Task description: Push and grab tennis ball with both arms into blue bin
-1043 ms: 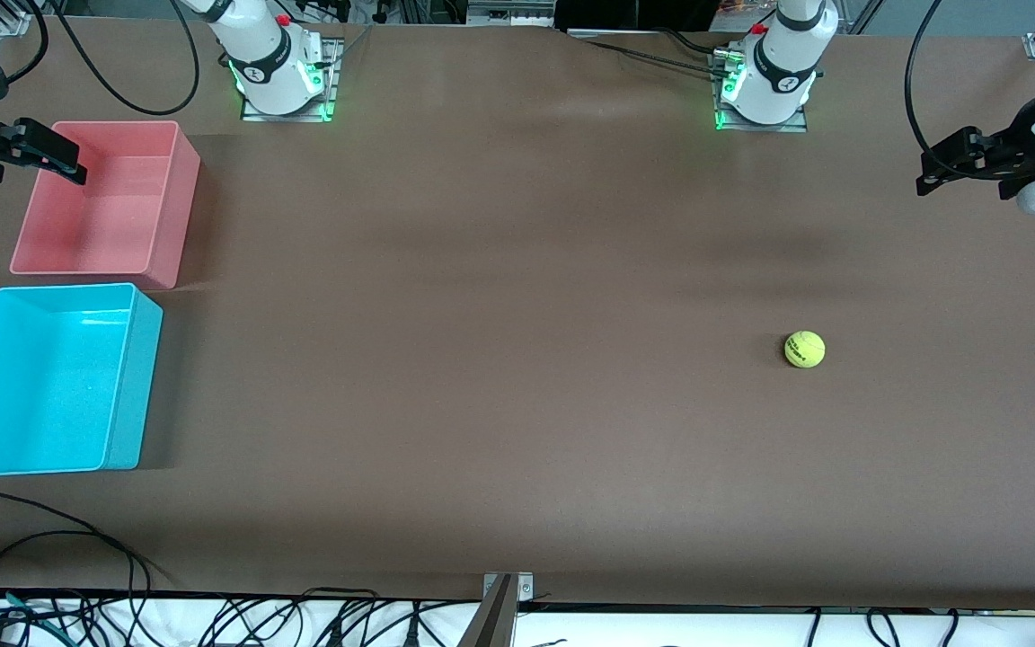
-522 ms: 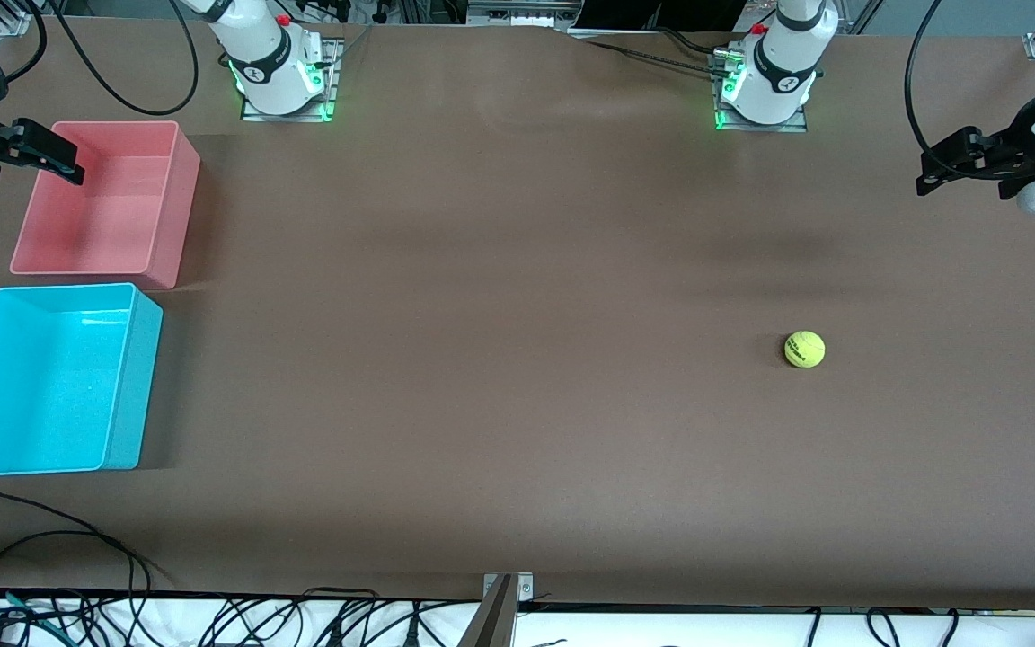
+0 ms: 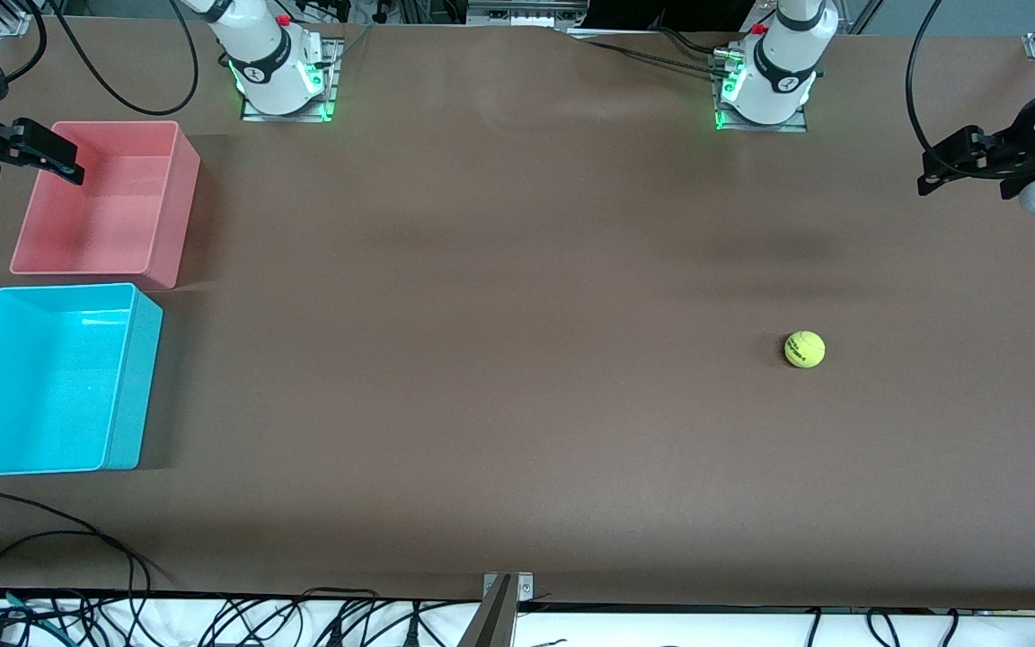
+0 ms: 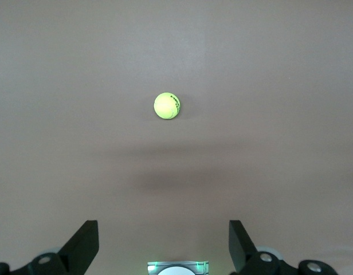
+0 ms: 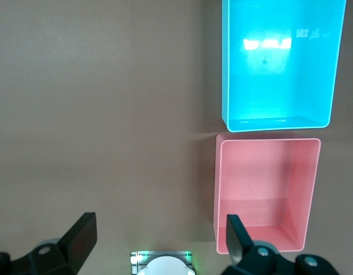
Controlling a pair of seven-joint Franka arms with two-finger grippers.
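The tennis ball (image 3: 805,350) lies alone on the brown table toward the left arm's end; the left wrist view shows the ball (image 4: 167,106) well ahead of the fingers. My left gripper (image 3: 929,175) hangs open and holds nothing, high over the table's left-arm end, apart from the ball. In its own view the left gripper (image 4: 163,240) has only table between its fingers. The blue bin (image 3: 129,395) stands at the right arm's end. My right gripper (image 3: 68,162) is open and holds nothing over the pink bin's outer rim. The right wrist view shows the right gripper (image 5: 159,235) and the blue bin (image 5: 224,69).
A pink bin (image 3: 174,216) stands beside the blue bin, farther from the front camera; the right wrist view also shows the pink bin (image 5: 218,195). Both arm bases (image 3: 277,81) (image 3: 765,90) sit at the table's back edge. Cables (image 3: 50,575) trail along the front edge.
The right gripper and the left gripper have stayed in place. The ball has not moved.
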